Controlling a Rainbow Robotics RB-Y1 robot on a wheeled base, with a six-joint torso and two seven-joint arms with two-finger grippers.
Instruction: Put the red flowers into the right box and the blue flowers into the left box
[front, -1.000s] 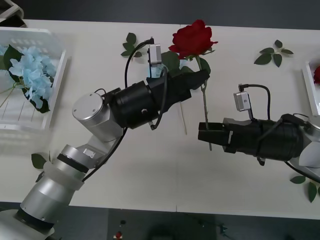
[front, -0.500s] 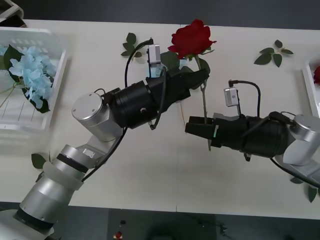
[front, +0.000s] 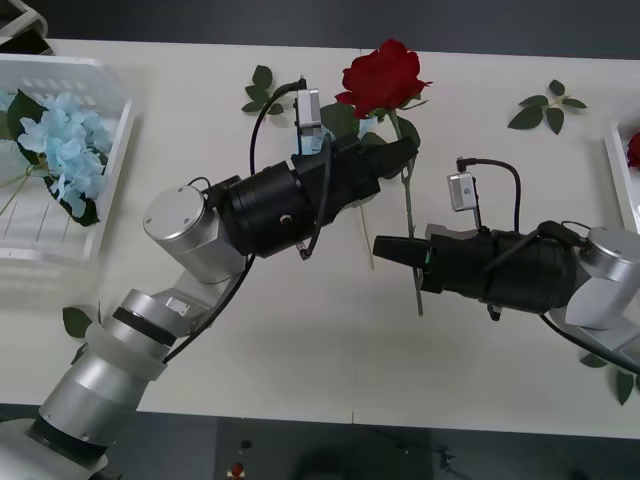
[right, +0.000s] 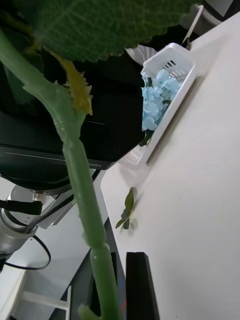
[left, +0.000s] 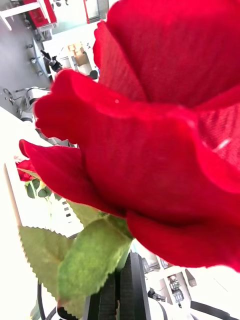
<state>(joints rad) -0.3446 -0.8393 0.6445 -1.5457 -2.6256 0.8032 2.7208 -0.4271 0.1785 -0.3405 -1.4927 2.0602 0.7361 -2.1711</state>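
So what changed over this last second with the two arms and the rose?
The right gripper moved left above the table to the red rose's stem, and its fingers look closed around it low down. The left gripper stayed clamped on the stem just under the bloom, which barely moved. The blue flowers in the left box lie as before.

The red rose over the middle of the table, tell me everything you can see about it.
The red rose is artificial: one deep-red fabric-looking bloom on a thin pale-green stem with green leaves just below the head. It points toward the table's far edge, stem running back toward the robot. The left hand grips the stem right under the leaves; the right hand has its fingers around the lower stem. It is lifted off the table.
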